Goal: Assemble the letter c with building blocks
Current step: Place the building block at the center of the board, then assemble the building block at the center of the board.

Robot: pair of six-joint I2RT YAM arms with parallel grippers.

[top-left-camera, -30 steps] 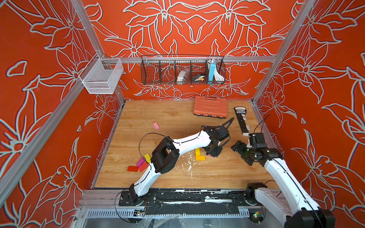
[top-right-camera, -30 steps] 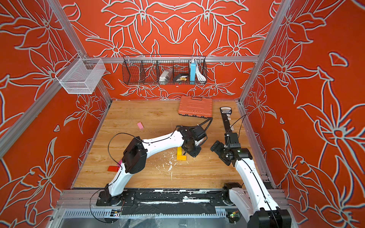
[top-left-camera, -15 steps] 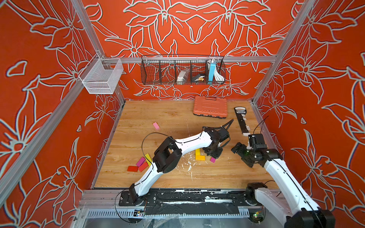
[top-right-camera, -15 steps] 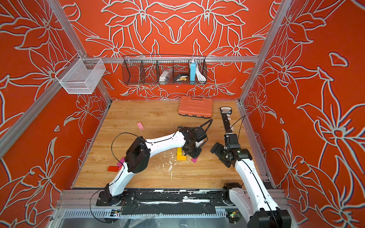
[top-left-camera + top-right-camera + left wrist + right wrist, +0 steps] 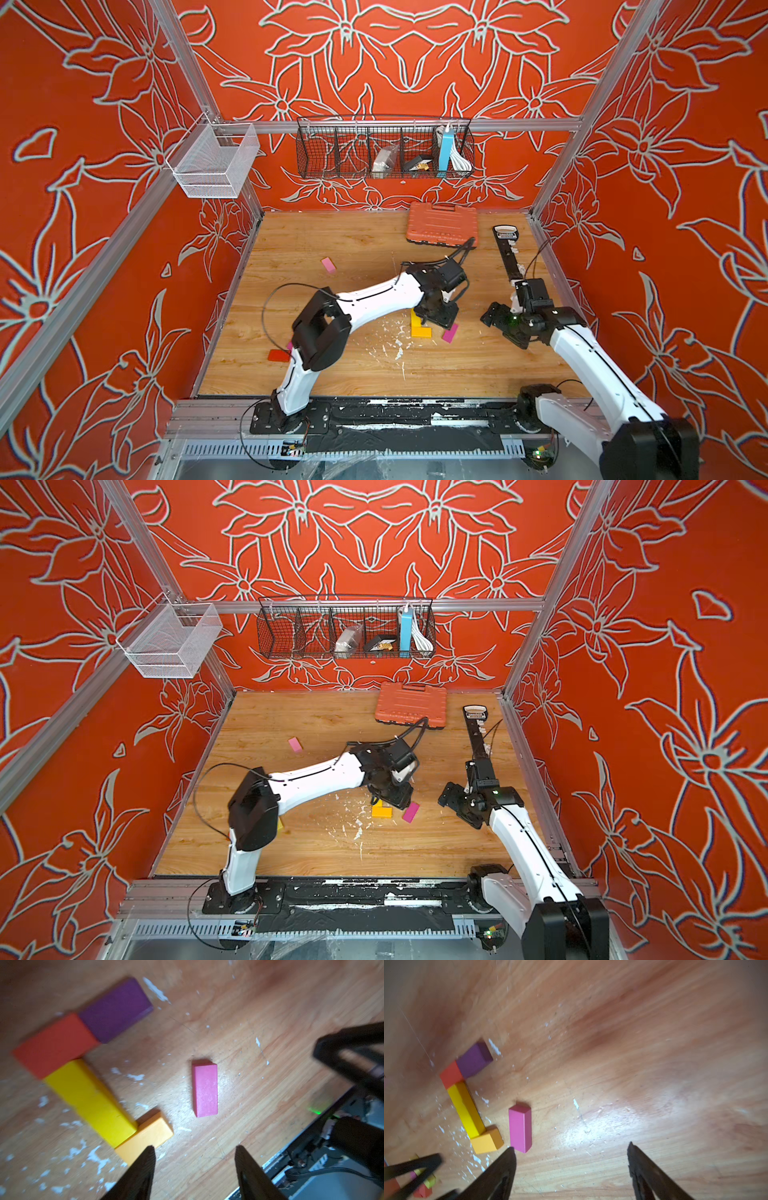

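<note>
Near the middle of the desk (image 5: 332, 241) I count five building blocks close together. A purple block (image 5: 116, 1009), a red-orange block (image 5: 55, 1044), a yellow block (image 5: 89, 1099) and an orange block (image 5: 145, 1136) touch one after another in a bracket form. A magenta block (image 5: 205, 1089) lies loose just beside the orange one, not touching it. The left gripper (image 5: 195, 1148) hangs over them, jaws moderately apart, holding nothing; in both top views it hides the purple and red-orange ones. The right gripper (image 5: 571, 1147) is near, spread wider, also empty. Two more lie well apart: one pink block (image 5: 328, 265) toward the back and one lone red block (image 5: 279, 355) by the left arm (image 5: 374, 295), which covers further pieces I cannot count. At the back lie one tool case (image 5: 442, 224) and one black bar (image 5: 508, 253). One black wire basket (image 5: 384, 149) and one white wire basket (image 5: 212, 166) hang on the walls.
</note>
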